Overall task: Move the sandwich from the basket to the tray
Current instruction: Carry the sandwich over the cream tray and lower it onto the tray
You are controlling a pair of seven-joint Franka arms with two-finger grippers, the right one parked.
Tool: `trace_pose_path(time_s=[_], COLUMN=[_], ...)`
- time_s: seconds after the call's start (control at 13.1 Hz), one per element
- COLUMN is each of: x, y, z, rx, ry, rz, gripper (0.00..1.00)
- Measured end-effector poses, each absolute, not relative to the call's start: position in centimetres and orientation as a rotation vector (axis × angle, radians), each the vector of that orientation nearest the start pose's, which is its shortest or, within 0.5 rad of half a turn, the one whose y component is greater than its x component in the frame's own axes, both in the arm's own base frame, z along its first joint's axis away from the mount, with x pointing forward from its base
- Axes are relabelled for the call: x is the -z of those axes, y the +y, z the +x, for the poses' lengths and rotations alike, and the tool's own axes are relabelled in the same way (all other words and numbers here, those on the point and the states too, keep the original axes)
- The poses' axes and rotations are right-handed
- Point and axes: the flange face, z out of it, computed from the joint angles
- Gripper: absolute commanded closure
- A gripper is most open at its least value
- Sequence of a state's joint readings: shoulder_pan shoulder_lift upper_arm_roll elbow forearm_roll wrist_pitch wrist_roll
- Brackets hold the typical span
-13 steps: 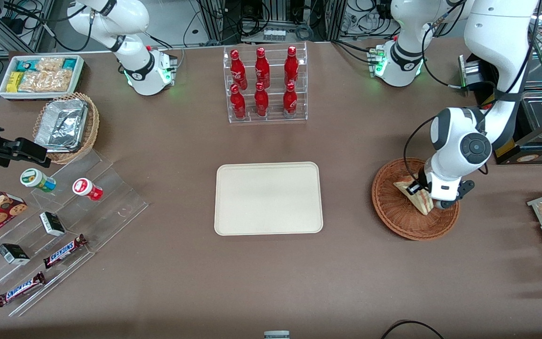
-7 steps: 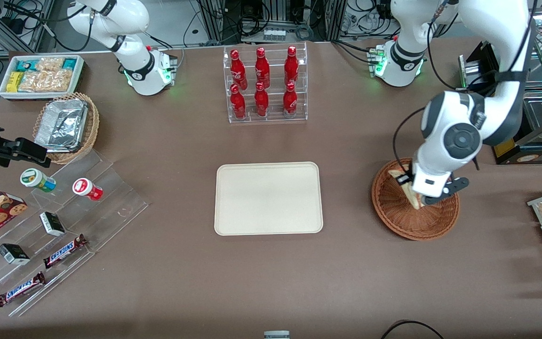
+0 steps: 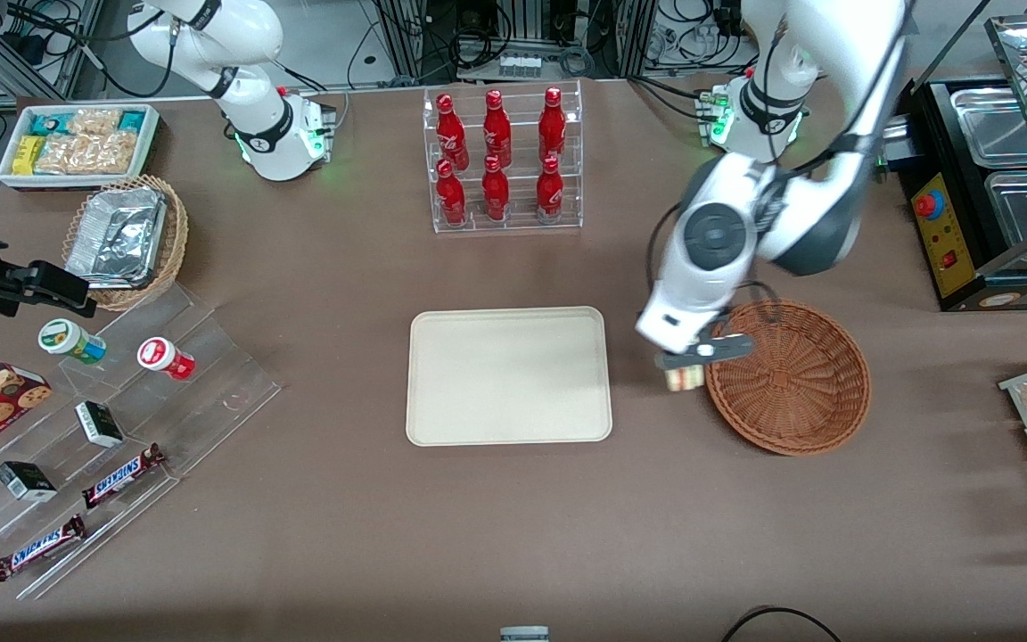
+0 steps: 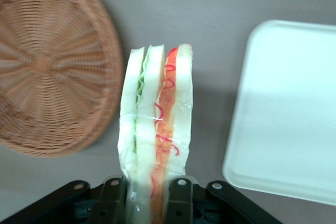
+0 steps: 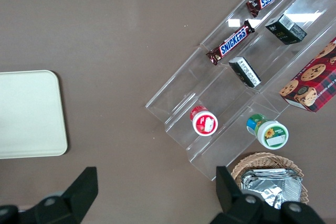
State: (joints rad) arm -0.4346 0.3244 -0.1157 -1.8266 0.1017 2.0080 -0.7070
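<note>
— As the gripper (image 3: pixel 690 358) now hangs above bare table, between basket and tray, what does it hold?

— Its two fingers (image 4: pixel 177 199) are pressed on the sandwich (image 4: pixel 156 140), which hangs below them with the cut edge showing: red-orange filling, white, and some green.

— A second ago it was low inside the basket (image 3: pixel 790 379), yes?

— Yes. Since then the arm lifted the sandwich out and carried it over the rim. The basket, just beside the gripper toward the working arm's end, looks empty now.

— So the pick is done?

— I judge so. What remains is the carry and the set-down. The tray (image 3: pixel 508 374) lies near the gripper on its side toward the parked arm, bare and ready.

— Is the hold safe?

— Probably, though I cannot see how deep the fingers bite; the wrapping seems thin and the bread soft.
</note>
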Motion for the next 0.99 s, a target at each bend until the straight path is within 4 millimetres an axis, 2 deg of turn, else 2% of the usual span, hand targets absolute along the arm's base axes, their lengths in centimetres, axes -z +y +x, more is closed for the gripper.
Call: trace_pose_path(time_s=[0.23, 0.38, 0.53, 0.76, 0.99], x=[-32.1, -29.8, -27.9, -26.4, -24.7], y=[-37.2, -40.0, -41.8, -44.1, -45.2], z=[53.4, 53.6, 53.7, 53.8, 53.4], rx=[-0.095, -0.08, -0.095, -0.073, -0.073], ry=[-0.075, -0.029, -0.013, 0.01, 0.033], rz=[-3.042, -3.062, -3.077, -3.118, -3.128], gripper=[1.0, 1.0, 1.0, 1.0, 1.0])
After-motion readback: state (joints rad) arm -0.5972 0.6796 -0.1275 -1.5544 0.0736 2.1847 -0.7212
